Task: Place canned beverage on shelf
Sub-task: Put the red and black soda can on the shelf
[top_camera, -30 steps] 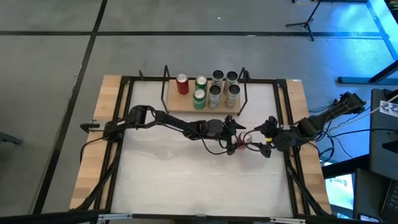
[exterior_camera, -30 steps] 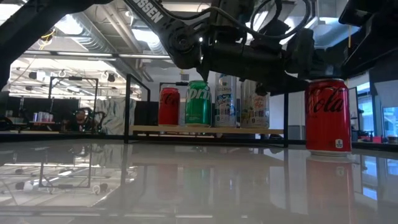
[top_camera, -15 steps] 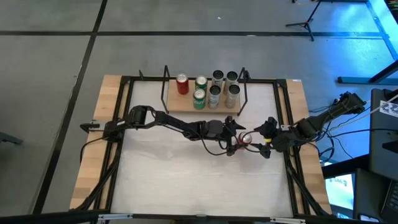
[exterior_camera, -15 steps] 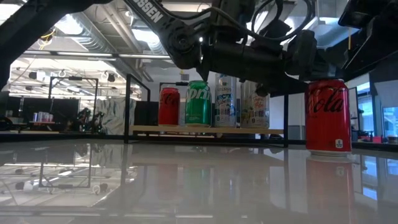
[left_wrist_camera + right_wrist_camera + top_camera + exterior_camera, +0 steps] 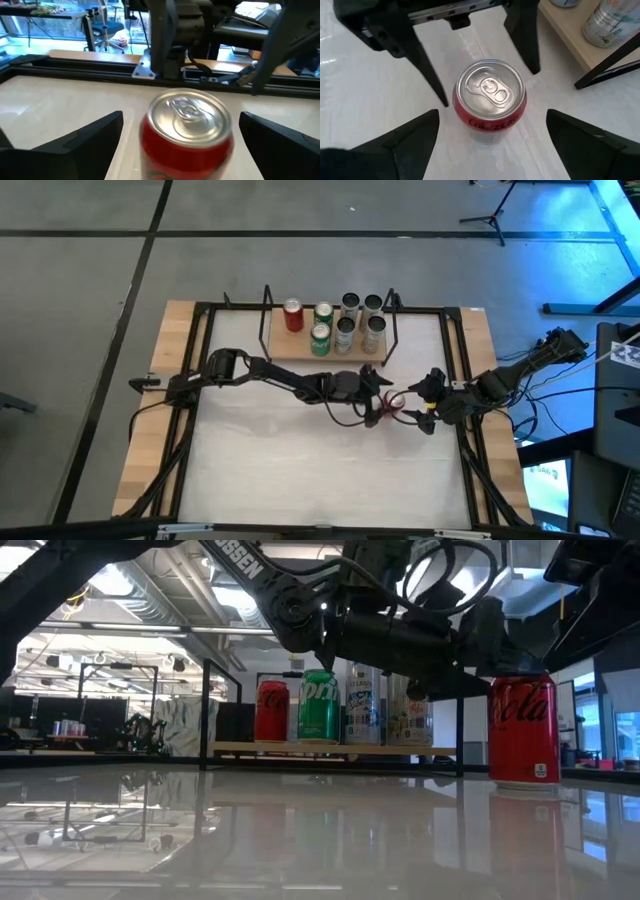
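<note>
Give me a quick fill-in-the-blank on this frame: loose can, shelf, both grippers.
1. The red can stands upright on the ____, not on the shelf.
2. The left gripper and the right gripper both have ____ jaws on either side of that can.
3. The shelf carries ____ cans.

Missing words: table; open; seven

Eight cans (image 5: 344, 332), one shelf (image 5: 290, 346), two arms (image 5: 280, 376).
</note>
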